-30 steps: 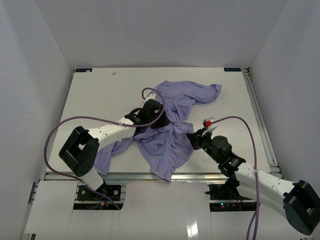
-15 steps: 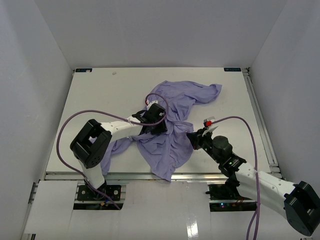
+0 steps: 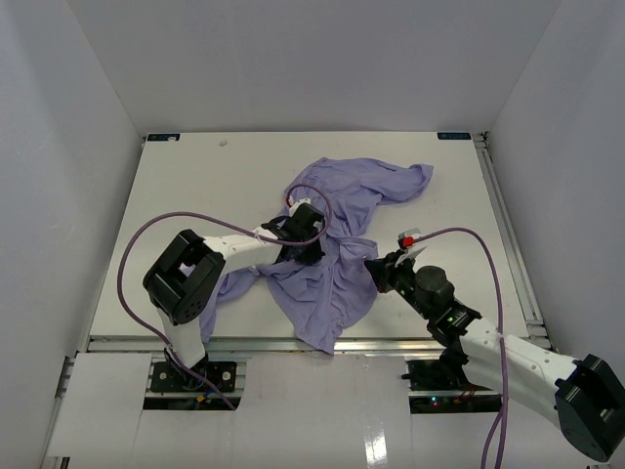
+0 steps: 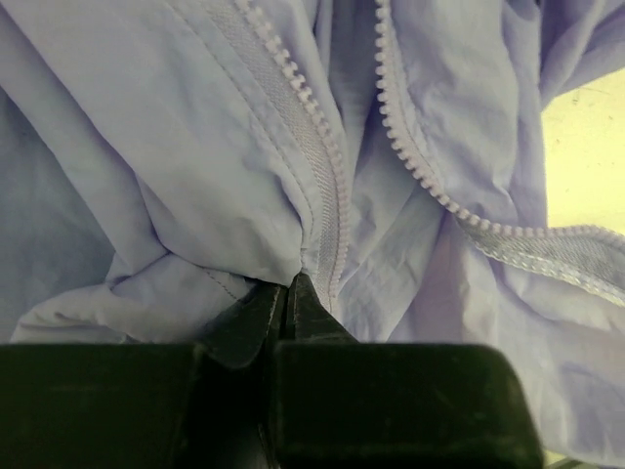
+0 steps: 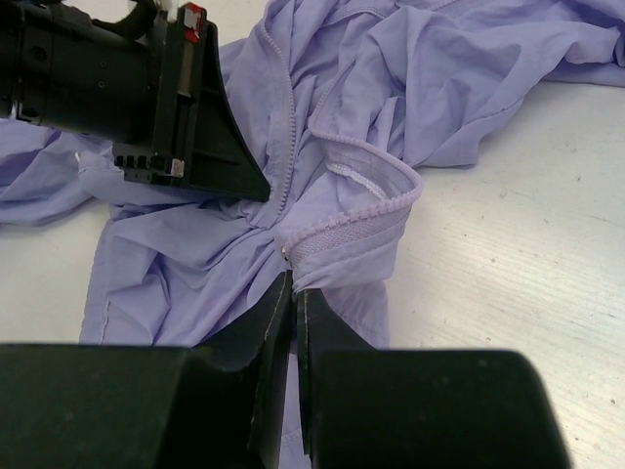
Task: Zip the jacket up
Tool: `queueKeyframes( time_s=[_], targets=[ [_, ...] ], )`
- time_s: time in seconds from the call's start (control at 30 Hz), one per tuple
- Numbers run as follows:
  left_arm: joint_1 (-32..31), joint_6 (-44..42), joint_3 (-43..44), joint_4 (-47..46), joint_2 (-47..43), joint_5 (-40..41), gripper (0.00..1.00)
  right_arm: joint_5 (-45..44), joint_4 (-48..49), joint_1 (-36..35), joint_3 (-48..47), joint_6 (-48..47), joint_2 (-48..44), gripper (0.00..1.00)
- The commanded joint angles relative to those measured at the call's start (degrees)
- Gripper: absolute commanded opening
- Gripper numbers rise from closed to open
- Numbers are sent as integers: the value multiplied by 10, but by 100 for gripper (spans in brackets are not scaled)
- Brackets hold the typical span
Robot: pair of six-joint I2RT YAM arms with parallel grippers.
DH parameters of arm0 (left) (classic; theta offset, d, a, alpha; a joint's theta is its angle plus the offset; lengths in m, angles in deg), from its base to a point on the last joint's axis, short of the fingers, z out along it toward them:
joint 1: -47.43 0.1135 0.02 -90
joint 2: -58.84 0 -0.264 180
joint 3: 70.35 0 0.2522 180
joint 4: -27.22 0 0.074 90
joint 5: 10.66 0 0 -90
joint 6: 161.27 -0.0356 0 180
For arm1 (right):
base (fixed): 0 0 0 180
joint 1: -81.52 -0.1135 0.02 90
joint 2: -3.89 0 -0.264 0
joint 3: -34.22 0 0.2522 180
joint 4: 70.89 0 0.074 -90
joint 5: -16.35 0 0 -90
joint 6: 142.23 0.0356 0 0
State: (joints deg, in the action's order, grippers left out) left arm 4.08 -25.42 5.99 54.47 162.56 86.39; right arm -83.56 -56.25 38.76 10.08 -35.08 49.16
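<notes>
White table (image 3: 195,186) holds the crumpled jacket (image 3: 361,191), long axis from 1 to 7 o'clock; left gripper (image 4: 290,293) and right gripper (image 5: 294,285) each pinch it tightly.

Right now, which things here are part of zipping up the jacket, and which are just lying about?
In the job: jacket; its open zipper; left arm and right arm, both jaws shut on the jacket.
Just there: table; white walls.

Thin matt cloth jacket (image 3: 361,186), plastic zipper teeth (image 4: 293,78), matt table (image 3: 195,186)
</notes>
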Motion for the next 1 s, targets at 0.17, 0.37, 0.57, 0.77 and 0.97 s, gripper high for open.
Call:
queueKeyframes(
  time_s=[0.17,0.37,0.57,0.77,0.97],
  targets=[
    [-3,-26,-9,-5,-89,5,4,0,19,2,-2,-8,2,8],
    [-2,-37,-30,-12,-130,1,12,4,18,2,-11,-10,15,8],
    [-2,-53,-44,-24,-157,-11,6,9,23,2,-17,-12,30,8],
    [0,-80,-48,-35,-174,-32,2,23,23,1,-24,-12,40,8],
    [4,-91,-53,-37,-187,-41,3,28,26,2,-22,-10,41,8]
  ],
)
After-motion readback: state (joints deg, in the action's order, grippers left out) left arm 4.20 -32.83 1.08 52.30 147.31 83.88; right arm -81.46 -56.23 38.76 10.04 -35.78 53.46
